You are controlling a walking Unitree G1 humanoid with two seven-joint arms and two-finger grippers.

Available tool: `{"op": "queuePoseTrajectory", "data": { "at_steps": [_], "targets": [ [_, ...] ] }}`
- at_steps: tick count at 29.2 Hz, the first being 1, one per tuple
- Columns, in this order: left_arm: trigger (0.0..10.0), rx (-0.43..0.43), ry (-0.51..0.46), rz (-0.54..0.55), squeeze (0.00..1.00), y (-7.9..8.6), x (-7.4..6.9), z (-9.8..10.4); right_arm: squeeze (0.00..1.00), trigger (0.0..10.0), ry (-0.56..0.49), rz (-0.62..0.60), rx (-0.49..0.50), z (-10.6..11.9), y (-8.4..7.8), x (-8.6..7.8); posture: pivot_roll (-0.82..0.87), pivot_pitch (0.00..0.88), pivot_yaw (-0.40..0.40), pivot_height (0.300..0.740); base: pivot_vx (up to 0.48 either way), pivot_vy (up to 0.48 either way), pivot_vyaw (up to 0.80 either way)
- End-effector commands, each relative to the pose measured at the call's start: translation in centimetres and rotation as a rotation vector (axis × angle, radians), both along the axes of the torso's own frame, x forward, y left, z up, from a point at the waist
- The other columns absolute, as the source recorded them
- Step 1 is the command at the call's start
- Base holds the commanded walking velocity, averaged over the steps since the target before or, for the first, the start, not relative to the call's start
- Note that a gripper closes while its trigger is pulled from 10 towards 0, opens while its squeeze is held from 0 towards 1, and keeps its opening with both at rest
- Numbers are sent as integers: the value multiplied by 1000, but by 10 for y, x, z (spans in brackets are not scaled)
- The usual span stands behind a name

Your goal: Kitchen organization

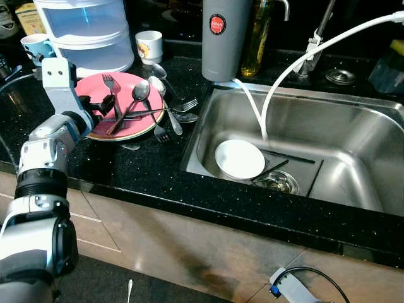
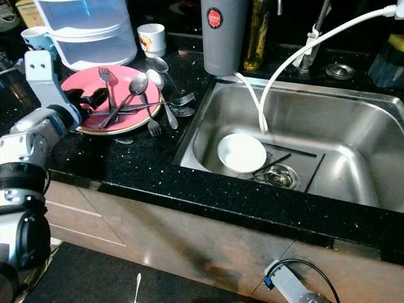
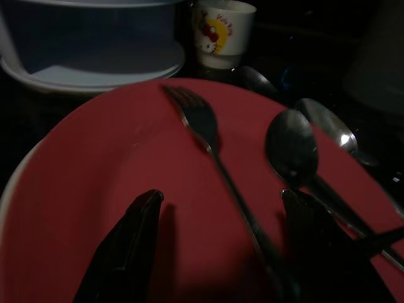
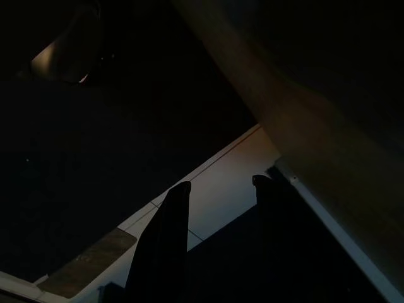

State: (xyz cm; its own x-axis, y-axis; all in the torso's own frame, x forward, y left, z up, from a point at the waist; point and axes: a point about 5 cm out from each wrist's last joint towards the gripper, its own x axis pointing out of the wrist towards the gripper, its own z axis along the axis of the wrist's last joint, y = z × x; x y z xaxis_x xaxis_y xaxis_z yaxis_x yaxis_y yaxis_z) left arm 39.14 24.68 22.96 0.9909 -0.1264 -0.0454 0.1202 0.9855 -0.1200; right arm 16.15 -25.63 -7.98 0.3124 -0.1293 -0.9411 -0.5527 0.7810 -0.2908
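A pink plate (image 1: 124, 84) sits on the black counter left of the sink and carries a fork (image 1: 108, 82) and a large spoon (image 1: 140, 90). My left gripper (image 1: 101, 106) hovers low over the plate's near-left part and is open. In the left wrist view its fingers (image 3: 129, 240) straddle the fork's handle (image 3: 218, 158), with the spoon (image 3: 290, 145) just beside it. More spoons and forks (image 1: 172, 113) lie across the plate's right rim and on the counter. My right gripper (image 4: 221, 183) hangs open down by the cabinet front.
A steel sink (image 1: 297, 95) holds a white bowl (image 1: 240, 159), black chopsticks (image 1: 287, 154) and a white hose (image 1: 303, 63). Behind the plate stand a white plastic container (image 1: 88, 31), a cartoon cup (image 1: 149, 45), a blue mug (image 1: 36, 44), a grey flask (image 1: 224, 38) and an oil bottle (image 1: 259, 38).
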Motion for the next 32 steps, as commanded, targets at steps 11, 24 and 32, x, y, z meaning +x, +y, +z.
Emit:
{"op": "queuePoseTrajectory", "data": {
  "at_steps": [11,24,32],
  "targets": [
    [10000,-22,31,-52,0,-10,12,2,0,10000,1,-15,-5,-2,-4,-9,-57,99,40,740,0,0,0],
    [0,-127,185,78,0,4,13,-1,0,10000,-13,-29,-10,-2,-4,-8,-49,108,53,740,0,0,0],
    [0,-144,238,132,0,12,10,-8,0,10000,-23,-37,-13,-2,-4,-7,-47,106,54,740,0,0,0]
  ]
}}
